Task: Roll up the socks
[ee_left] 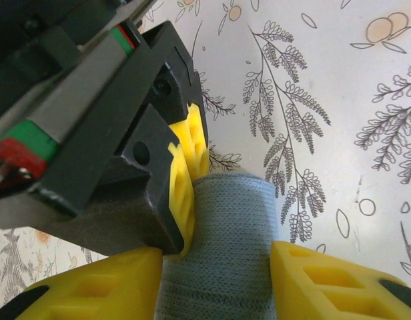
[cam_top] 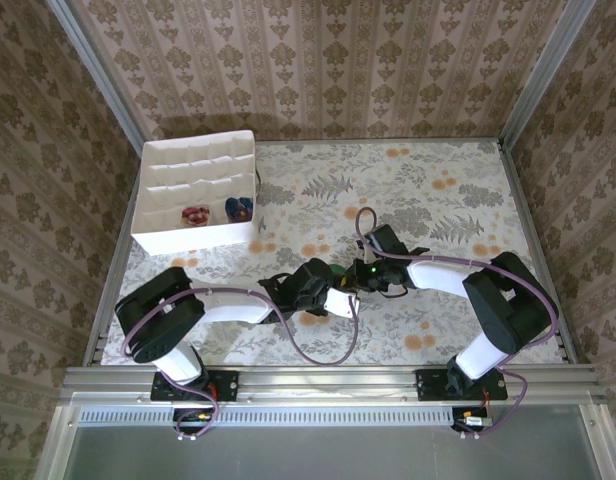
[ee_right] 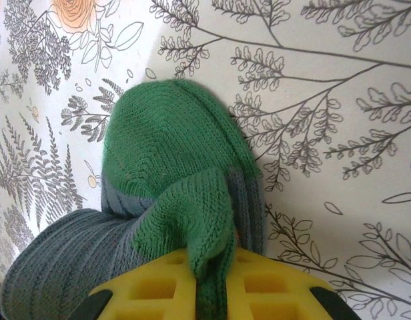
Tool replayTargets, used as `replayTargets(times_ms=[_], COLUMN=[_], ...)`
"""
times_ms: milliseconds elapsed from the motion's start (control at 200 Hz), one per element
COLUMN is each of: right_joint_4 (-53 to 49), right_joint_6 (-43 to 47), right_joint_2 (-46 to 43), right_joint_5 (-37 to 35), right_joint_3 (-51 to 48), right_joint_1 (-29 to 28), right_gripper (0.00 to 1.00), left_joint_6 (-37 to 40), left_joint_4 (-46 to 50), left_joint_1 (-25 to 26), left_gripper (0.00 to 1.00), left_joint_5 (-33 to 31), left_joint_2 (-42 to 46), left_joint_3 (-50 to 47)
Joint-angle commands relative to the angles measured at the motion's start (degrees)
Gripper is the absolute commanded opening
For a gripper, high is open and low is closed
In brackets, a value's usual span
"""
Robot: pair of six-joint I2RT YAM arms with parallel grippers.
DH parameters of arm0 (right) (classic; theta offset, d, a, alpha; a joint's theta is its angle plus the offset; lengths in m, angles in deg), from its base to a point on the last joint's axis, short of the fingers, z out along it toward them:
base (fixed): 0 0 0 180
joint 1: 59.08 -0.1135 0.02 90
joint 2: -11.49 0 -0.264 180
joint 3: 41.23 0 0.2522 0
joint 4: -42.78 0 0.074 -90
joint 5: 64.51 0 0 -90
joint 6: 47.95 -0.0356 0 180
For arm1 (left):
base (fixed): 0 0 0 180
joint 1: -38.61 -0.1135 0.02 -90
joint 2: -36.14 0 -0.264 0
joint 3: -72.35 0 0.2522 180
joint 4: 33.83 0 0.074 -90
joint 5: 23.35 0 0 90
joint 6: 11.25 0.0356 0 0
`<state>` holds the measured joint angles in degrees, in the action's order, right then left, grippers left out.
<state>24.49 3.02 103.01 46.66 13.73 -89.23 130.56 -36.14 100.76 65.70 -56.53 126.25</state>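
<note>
a grey-blue sock [ee_right: 59, 267], its green toe [ee_right: 172, 153] folded over, sits mid-table toward the near edge, caught where the two arms meet. from above it is all but hidden beneath the black wrists, and both wrist views cut off its lower end at the frame's edge.

the right gripper [ee_right: 207, 283] is clenched on a tuck of the green knit, which vanishes between its yellow pads [ee_right: 159, 293]. the left gripper [ee_left: 215, 257] grasps the sock's grey-blue body. the soft tube fills the gap between its two yellow fingers [ee_left: 92, 287] and touches both, though how hard they press is unclear.

the knit is fine and ribbed, and the toe is rounded. the pads are hard yellow plastic moulded with lattice recesses, set in angular black housings.

beneath lies a flat, pale tablecloth [cam_top: 438, 200] printed with grey ferns and orange blooms.

well apart, at the table's far left corner, stands a white partitioned box [cam_top: 188, 160]. a peach sock [cam_top: 195, 214] with maroon and a purple sock [cam_top: 239, 208] with teal lie as small bundles side by side in its near row, too small to show their texture.
</note>
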Motion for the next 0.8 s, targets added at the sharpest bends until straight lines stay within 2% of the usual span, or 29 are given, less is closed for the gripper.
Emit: replayTargets(times_ms=[0,70,220,465,545,655,795], right_joint_4=[-9.7,-9.7,-10.2,-11.2,-11.4,-11.4,-11.8], right_joint_6=[1.6,1.7,2.0,2.7,2.9,2.9,3.0], right_joint_2=[3.3,3.0,3.4,4.4,4.7,5.0,5.1], right_joint_5=[-3.1,-3.1,-3.1,-2.9,-2.8,-2.5,-2.4], right_joint_3=[-3.2,-3.4,-2.8,-1.0,-0.7,-0.5,-0.4], right_joint_1=[-0.9,-0.8,-0.8,-0.8,-0.8,-0.8,-0.8], right_gripper=[0.13,0.13,0.13,0.13,0.13,0.13,0.13], left_joint_6=[-2.3,-3.9,-9.0,-9.0,-8.3,-5.9,-4.0], left_joint_4=[1.6,-0.5,-0.9,0.3,2.0,6.4,7.1], left_joint_1=[-0.8,-1.8,-6.2,-8.8,-8.7,-8.4,-7.7], left_gripper=[0.4,0.4,0.4,0.42,0.41,0.32,0.35], left_joint_5=[-1.6,0.5,9.1,14.1,15.9,16.9,14.7], left_joint_2=[-3.0,-0.5,6.6,12.3,12.6,10.4,6.7], left_joint_3=[-1.5,-3.4,-5.6,-7.6,-7.2,-5.2,-3.7])
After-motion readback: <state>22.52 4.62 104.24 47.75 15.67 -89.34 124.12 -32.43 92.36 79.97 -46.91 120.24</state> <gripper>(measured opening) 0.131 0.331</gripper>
